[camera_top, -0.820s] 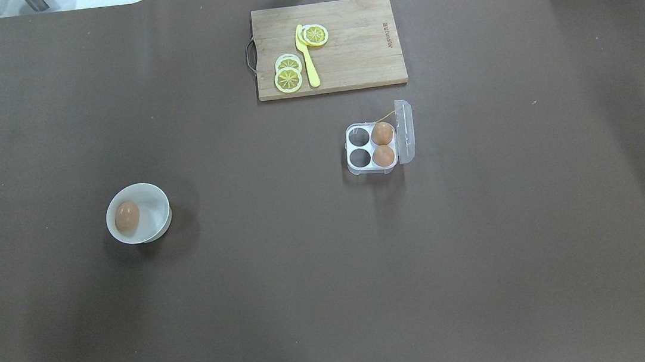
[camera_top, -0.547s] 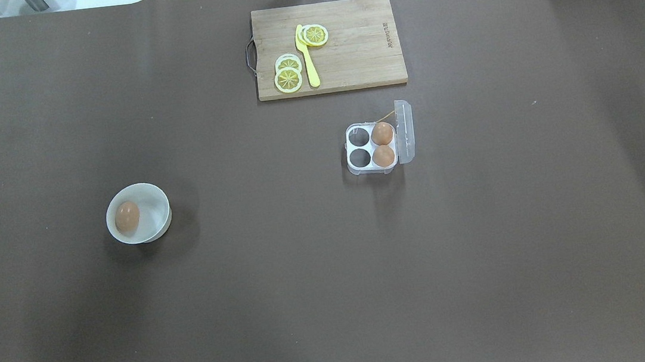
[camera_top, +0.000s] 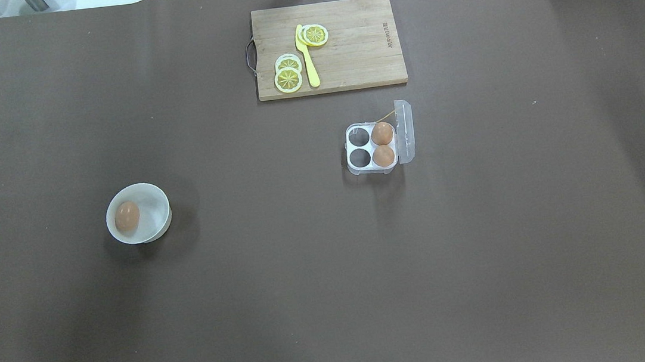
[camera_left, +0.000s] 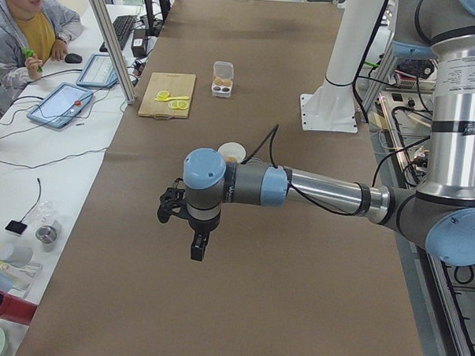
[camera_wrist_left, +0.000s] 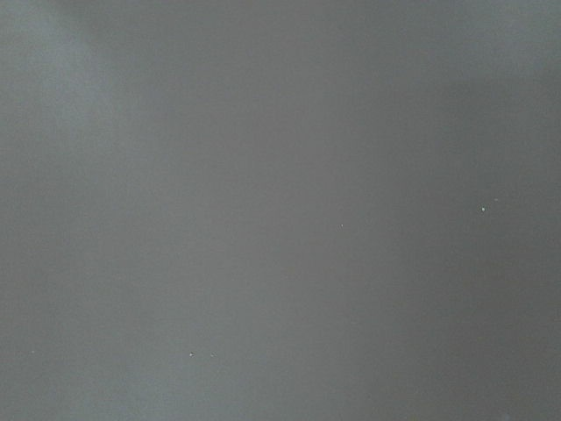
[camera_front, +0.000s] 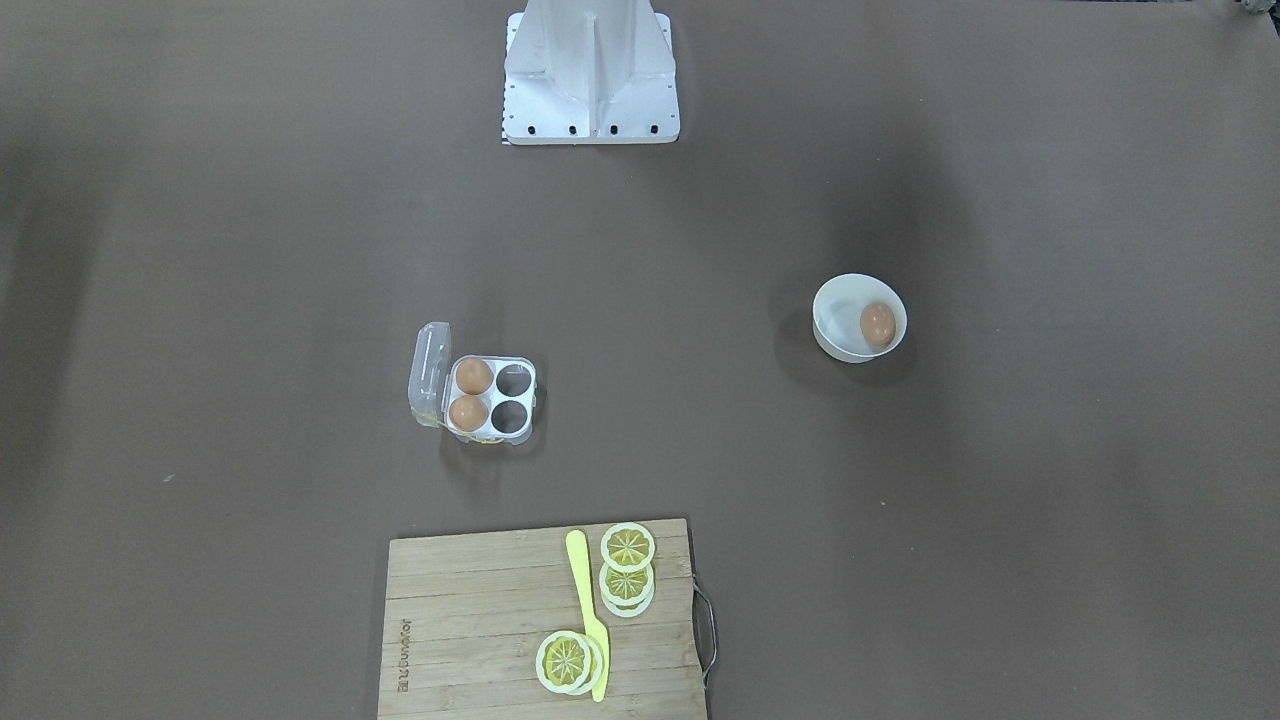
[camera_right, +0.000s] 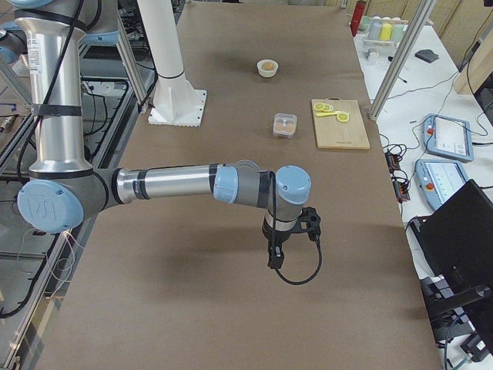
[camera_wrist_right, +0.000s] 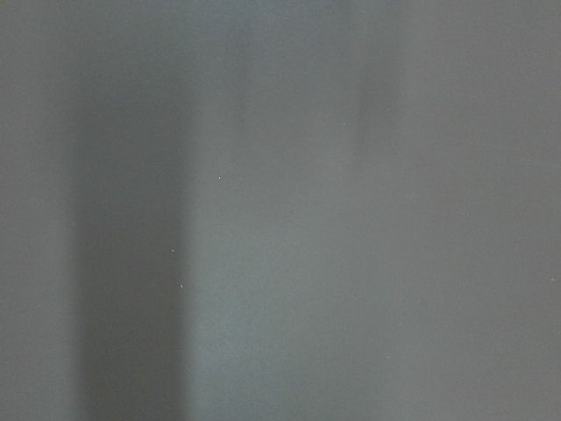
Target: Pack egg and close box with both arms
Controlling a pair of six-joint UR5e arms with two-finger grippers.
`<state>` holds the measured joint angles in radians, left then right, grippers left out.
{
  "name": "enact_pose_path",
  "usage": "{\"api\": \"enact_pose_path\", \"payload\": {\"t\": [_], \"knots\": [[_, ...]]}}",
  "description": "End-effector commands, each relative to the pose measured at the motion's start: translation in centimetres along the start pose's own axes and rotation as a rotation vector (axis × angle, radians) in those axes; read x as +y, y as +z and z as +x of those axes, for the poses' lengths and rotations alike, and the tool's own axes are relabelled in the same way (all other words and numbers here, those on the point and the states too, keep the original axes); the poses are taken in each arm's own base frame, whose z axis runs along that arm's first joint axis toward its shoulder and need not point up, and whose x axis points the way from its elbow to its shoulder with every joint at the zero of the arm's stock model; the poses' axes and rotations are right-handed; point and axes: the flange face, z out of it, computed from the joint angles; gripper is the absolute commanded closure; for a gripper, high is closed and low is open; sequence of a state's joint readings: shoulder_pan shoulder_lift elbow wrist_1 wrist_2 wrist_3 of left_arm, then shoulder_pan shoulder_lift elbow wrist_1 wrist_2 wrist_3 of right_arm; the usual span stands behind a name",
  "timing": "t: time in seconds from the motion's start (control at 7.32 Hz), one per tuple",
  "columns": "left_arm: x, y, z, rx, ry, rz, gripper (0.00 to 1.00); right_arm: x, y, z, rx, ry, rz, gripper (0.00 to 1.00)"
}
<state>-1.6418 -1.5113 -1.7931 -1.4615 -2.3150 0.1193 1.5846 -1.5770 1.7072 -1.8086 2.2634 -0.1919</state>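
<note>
We see the table [camera_top: 485, 248] under a brown cover. The left arm [camera_left: 323, 193] reaches out above the left end, and its left gripper [camera_left: 196, 251] hangs pointing down over bare cover. The right arm [camera_right: 169, 183] does the same above the right end with the right gripper [camera_right: 273, 260]. Only the side views show the two grippers, so we cannot tell whether their fingers are apart or together. A wooden board [camera_top: 357, 51] lies at the middle of the far edge. The box [camera_top: 371, 147] sits near the table's middle, between the board and the near edge, and its lid [camera_top: 405, 130] is raised on the side facing the right end. The bowl [camera_top: 154, 207] stands well apart toward the left end. A knife [camera_top: 307, 62] and lemon slices [camera_top: 288, 79] lie on the board. The egg [camera_top: 126, 216] lies in the bowl. Two more eggs [camera_top: 381, 133] fill the cells beside the lid.
</note>
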Motion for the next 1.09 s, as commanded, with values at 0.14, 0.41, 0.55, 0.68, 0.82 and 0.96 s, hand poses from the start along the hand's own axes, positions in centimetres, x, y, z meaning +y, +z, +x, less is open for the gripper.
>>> {"api": "enact_pose_path", "payload": {"t": [0.14,0.41,0.55,0.68,0.82,0.96], "knots": [[0.0,-0.3,0.3,0.002,0.007,0.008,0.02,0.3,0.3,-0.3,-0.050,0.005,0.004,0.00],[0.3,0.0,0.2,0.003,-0.010,0.001,0.03,0.6,0.2,-0.7,-0.078,0.002,0.012,0.00],[0.2,-0.1,0.3,0.001,-0.051,0.009,0.06,0.6,0.2,-0.7,-0.079,-0.003,0.018,0.00],[0.2,-0.1,0.4,0.000,-0.025,0.036,0.10,0.3,0.1,-0.9,-0.076,-0.022,0.036,0.00],[0.7,0.2,0.2,0.002,-0.030,0.031,0.02,0.2,0.0,-1.0,-0.090,-0.030,0.048,0.00],[1.7,0.8,-0.1,0.026,-0.040,0.019,0.02,0.2,0.1,-1.1,-0.092,-0.031,0.050,0.00]]}}
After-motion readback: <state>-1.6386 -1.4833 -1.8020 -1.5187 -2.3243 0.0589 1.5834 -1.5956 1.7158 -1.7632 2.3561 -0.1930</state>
